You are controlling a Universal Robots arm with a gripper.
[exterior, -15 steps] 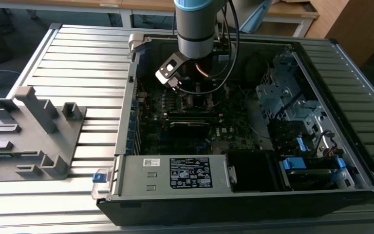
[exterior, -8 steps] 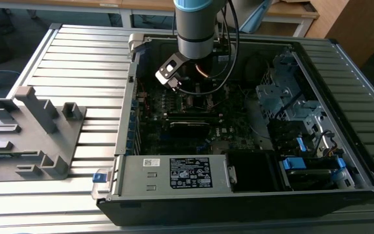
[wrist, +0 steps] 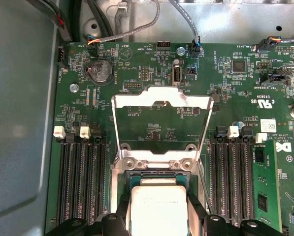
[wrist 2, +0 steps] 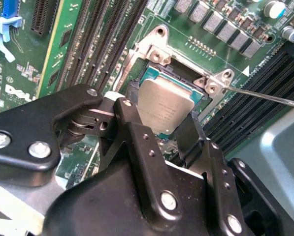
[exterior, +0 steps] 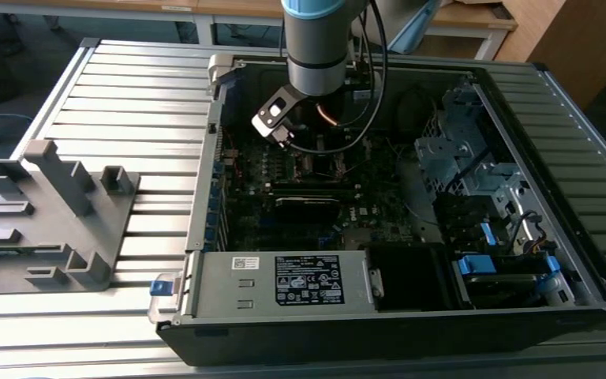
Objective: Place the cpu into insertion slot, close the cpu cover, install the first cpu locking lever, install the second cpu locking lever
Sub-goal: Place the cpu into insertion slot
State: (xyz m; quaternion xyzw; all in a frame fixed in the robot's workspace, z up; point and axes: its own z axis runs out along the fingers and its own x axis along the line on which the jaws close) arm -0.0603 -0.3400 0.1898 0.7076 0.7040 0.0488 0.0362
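Observation:
The cpu (wrist 2: 164, 103) is a silvery square chip, and my gripper (wrist 2: 162, 125) is shut on it, one black finger on each side. It hangs level right at the insertion slot (wrist 2: 155, 74); I cannot tell whether it touches the slot. In the first wrist view the cpu (wrist: 156, 209) sits between the fingers (wrist: 121, 219) over the slot (wrist: 137, 178). The cpu cover (wrist: 161, 100) is swung fully open, lying back over the green board beyond its hinge (wrist: 156, 162). A thin locking lever (wrist 2: 265, 96) sticks out beside the slot. In the exterior view the arm (exterior: 319, 55) reaches down into the case.
Black memory slots (wrist: 82, 177) flank the socket on both sides (wrist: 235, 172). The open computer case (exterior: 208, 150) has metal walls, drive cages (exterior: 461, 158) and a power supply (exterior: 282, 280). Loose cables (wrist: 137, 24) run near the board's edge. A grey fixture (exterior: 50, 213) stands outside on the slatted table.

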